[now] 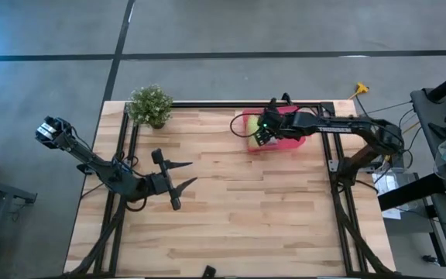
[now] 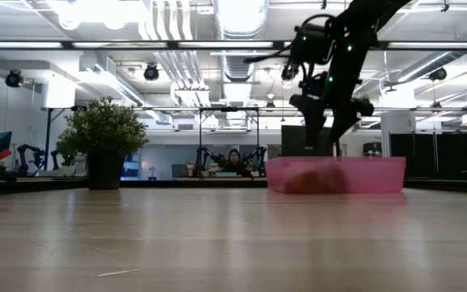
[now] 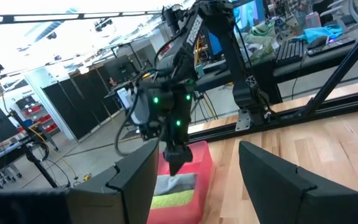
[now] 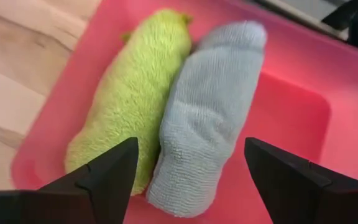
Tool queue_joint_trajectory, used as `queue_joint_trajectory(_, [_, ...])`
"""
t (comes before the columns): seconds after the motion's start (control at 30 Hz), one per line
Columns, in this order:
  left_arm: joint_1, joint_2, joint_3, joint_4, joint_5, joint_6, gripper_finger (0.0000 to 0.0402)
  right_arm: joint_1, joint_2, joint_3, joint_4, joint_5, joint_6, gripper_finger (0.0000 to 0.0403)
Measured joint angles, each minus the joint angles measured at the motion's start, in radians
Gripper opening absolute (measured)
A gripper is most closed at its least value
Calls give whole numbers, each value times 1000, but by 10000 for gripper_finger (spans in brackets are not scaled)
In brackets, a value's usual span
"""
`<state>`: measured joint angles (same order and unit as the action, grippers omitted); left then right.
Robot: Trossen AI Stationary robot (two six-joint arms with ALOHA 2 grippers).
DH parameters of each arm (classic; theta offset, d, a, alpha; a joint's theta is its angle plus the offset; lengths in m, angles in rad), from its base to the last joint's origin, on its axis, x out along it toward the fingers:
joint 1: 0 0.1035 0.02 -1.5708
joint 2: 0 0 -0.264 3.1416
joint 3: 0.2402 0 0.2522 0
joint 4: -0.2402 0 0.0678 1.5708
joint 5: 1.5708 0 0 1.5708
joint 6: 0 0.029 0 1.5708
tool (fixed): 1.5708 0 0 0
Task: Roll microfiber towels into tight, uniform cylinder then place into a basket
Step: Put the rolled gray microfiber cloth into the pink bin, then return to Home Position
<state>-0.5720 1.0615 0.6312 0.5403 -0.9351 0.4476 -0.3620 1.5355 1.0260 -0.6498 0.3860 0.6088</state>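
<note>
the high view looks straight down over the whole bench (image 1: pixel 231 209). the low view sits at bench height, facing level across it into the room. the left wrist view faces across the bench toward the basket (image 3: pixel 197 180) from afar; the right wrist view looks down into it, close. all four share the basket.

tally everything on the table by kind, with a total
rolled towels: 2, the lime green towel and the grey towel, side by side in the basket
pink basket: 1
potted plant: 1
total: 4
</note>
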Motion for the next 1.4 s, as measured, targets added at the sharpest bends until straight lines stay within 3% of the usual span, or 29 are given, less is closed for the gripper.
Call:
queue_joint_trajectory(0.2, [0,0,0,0,0,0,207,-53,-30,-10,-4,87,-27,273])
queue_joint_trajectory(0.33, [0,0,0,-1,0,0,207,-102,3,-35,-5,89,-22,248])
queue_joint_trajectory(0.57, [0,0,0,-6,0,0,207,-111,106,-61,-1,-6,-15,188])
queue_joint_trajectory(0.77, [0,0,0,-6,0,0,207,-94,152,-56,2,-19,-23,152])
queue_joint_trajectory(1.2, [0,0,0,-11,0,1,207,-94,17,-54,12,16,-27,117])
queue_joint_trajectory(1.4, [0,-7,0,-103,0,-24,207,-37,-31,-54,26,35,-104,105])
